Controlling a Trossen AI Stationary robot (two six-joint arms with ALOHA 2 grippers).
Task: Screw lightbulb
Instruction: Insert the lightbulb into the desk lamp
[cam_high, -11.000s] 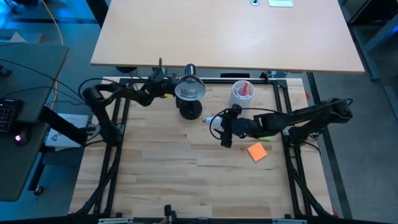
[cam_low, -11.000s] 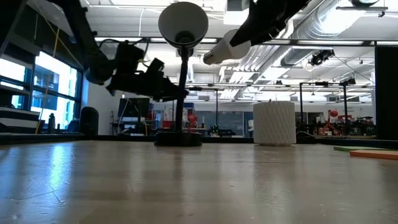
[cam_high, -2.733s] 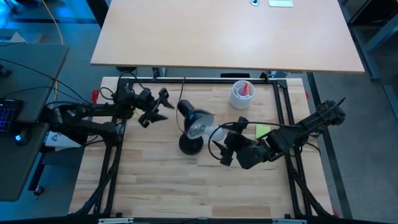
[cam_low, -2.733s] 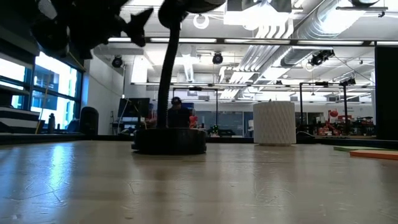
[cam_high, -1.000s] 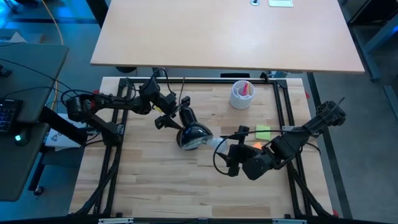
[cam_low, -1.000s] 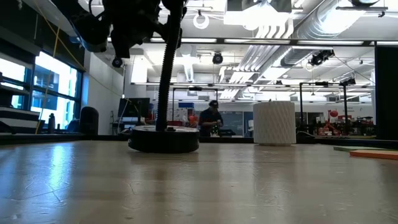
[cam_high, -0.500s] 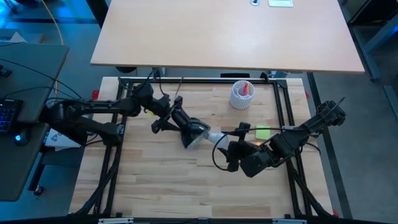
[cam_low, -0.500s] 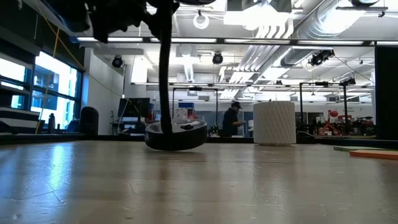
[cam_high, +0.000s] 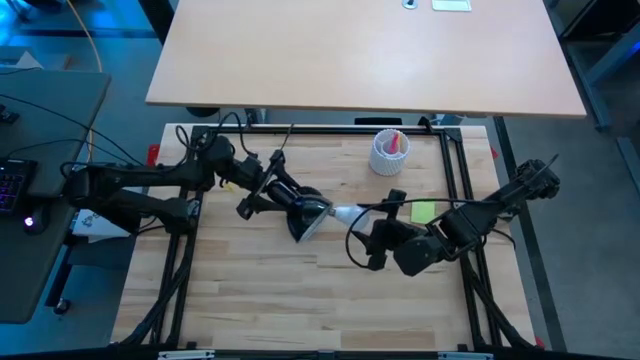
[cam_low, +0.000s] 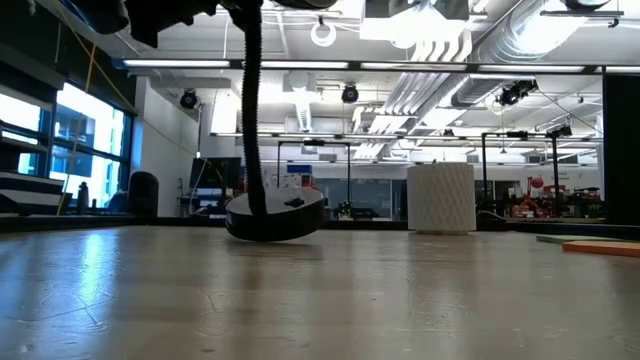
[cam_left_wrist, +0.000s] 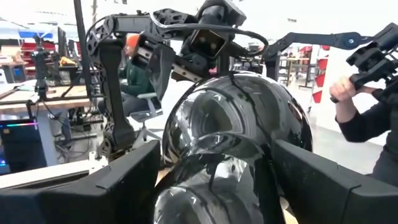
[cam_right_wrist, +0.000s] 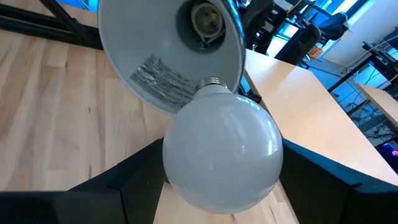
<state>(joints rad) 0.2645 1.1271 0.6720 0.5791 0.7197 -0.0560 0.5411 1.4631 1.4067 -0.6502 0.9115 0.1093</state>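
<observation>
High view: left claw (cam_high: 262, 190) is left of centre, high above the wooden surface (cam_high: 300, 290), fingers spread around the black lamp (cam_high: 300, 212) just behind its shade, gripping it; shade mouth points right. Right claw (cam_high: 362, 232) is just right of the shade, gripping the lightbulb (cam_high: 344, 215), whose white body lies between claw and shade rim, close to the shade mouth. White ribbed cup (cam_high: 388, 152) stands at the far edge, right of centre; a green sticky note (cam_high: 423, 212) lies near the right arm. Low view: lamp base (cam_low: 275, 216) is tilted, one edge lifted off the surface, its ribbed stem rising toward the top edge; cup (cam_low: 441, 197) stands upright to its right, well apart; an orange flat piece (cam_low: 600, 247) lies at far right. Claws mostly out of frame here. Left wrist view: both dark fingers (cam_left_wrist: 124, 177) flank the glossy black back of the lamp shade (cam_left_wrist: 239, 134); a person's sleeve (cam_left_wrist: 360, 121) shows at the right in the room behind. Right wrist view: lightbulb (cam_right_wrist: 221, 152) held between the two fingers, screw base just below the shade rim, not in the socket (cam_right_wrist: 207, 20), which shows empty deeper inside the shade.
</observation>
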